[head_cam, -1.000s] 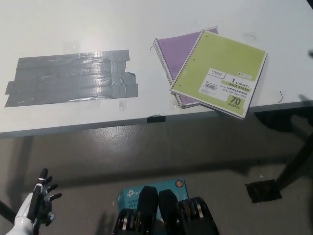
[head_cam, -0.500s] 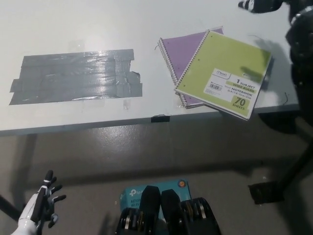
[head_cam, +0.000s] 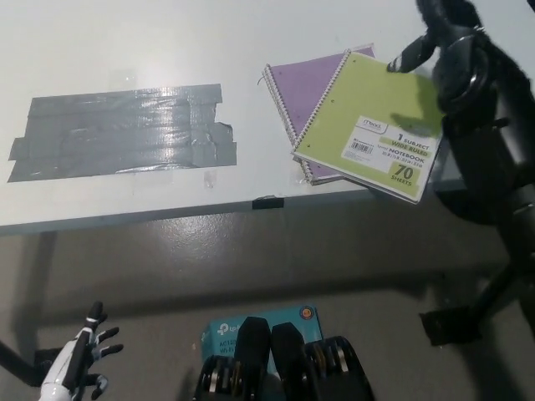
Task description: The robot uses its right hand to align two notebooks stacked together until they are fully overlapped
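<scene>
While askew—green notebook (head_cam: 378, 125) atop purple notebook (head_cam: 303, 85)

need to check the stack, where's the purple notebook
In the head view, the purple notebook lies right of centre on the table, mostly under the green notebook.

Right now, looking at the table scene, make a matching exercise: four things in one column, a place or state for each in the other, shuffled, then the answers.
Things
1. green notebook
2. purple notebook
3. grey tape patch
4. left robot hand

Places or states
A. stuck flat on the table's left part
B. lying askew on top of the stack
C. low at the picture's lower left, fingers spread, holding nothing
D. partly covered, spiral edge showing

Pairs: 1-B, 2-D, 3-A, 4-C
</scene>
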